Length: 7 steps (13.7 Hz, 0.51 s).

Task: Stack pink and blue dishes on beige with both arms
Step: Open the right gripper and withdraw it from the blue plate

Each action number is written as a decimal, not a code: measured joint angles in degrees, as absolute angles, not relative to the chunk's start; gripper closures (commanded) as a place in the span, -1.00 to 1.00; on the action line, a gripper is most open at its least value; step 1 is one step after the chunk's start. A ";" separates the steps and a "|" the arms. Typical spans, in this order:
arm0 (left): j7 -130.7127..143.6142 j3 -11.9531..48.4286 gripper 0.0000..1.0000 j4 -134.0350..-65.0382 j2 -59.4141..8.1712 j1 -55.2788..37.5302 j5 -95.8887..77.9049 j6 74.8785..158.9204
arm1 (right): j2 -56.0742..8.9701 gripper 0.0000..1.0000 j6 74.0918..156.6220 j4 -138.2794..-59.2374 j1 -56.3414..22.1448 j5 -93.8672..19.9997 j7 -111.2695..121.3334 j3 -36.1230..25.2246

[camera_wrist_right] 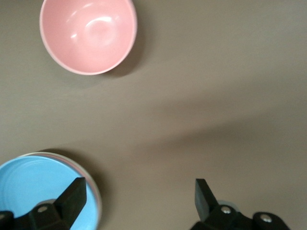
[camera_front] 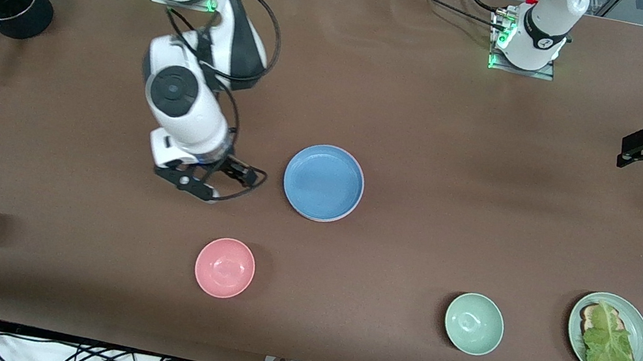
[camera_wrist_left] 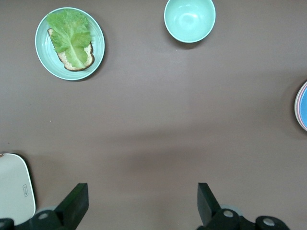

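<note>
The blue plate (camera_front: 324,182) lies mid-desk, on top of a stack: a pinkish rim shows under its edge, so the pink plate and probably the beige one sit beneath, though neither shows clearly. The stacking looks finished. The right hand (camera_front: 214,183), fingers spread and empty, hangs just beside the stack. The left hand (camera_front: 639,149), also spread, waits over the desk's (camera_front: 436,128) left-arm end.
</note>
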<state>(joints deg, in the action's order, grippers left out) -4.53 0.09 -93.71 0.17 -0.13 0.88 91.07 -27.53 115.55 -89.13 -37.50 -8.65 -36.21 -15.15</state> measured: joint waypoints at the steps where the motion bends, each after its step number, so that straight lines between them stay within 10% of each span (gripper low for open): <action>1: -4.53 0.08 -1.00 -93.71 0.14 -0.13 0.88 91.07 | -25.68 -1.00 112.89 -89.12 -37.45 -8.65 -33.24 -16.83; 7: -4.53 -0.02 -1.00 -93.65 0.07 -0.10 0.88 91.13 | -14.70 -1.00 98.27 -89.32 -34.35 -7.02 -18.94 -20.21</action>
<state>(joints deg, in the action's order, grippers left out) -4.53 -0.02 -93.65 0.07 -0.10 0.88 91.13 -14.70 98.27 -89.32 -34.35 -7.02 -18.94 -20.21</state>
